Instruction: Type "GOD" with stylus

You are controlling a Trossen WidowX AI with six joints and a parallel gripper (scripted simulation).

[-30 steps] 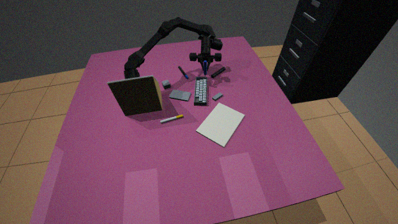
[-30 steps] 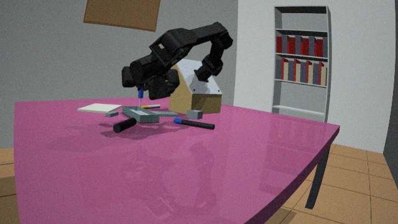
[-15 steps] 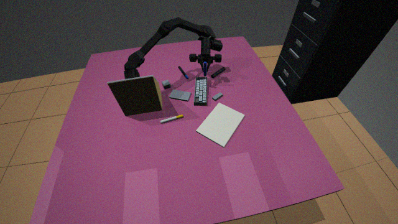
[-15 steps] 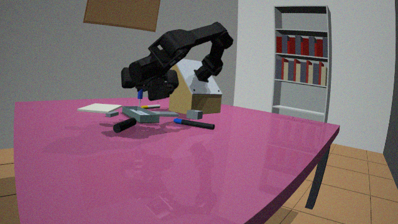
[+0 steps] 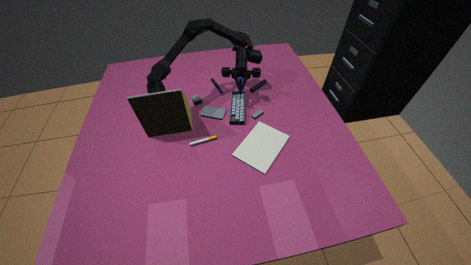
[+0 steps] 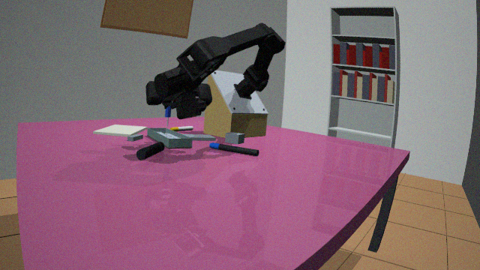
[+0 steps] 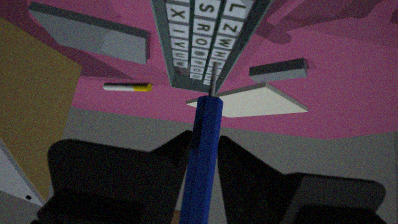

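My gripper [image 5: 241,82] [image 7: 205,139] is shut on the blue stylus [image 5: 241,79] [image 6: 168,112] [image 7: 202,160], which points down with its thin metal tip below the fingers. The keyboard [image 5: 238,110] [image 6: 181,144] [image 7: 186,84] lies flat below it, a grey tray-like body with pale lettered keys. In the exterior view the tip looks a little above the keyboard. In the wrist view the tip overlaps the row with L, Z, W and H, just past the H. The key behind the tip is hidden or too blurred to read. G and D cannot be made out.
A black cylinder [image 5: 258,85] [image 6: 150,151] and a blue-tipped black pen [image 5: 216,85] [image 6: 234,149] flank the keyboard's arm-side end. A grey slab [image 5: 213,112], small grey block [image 5: 257,114], grey cube [image 5: 196,99], white-yellow marker [image 5: 203,140], pale pad [image 5: 261,147] and slanted box [image 5: 162,114] stand around.
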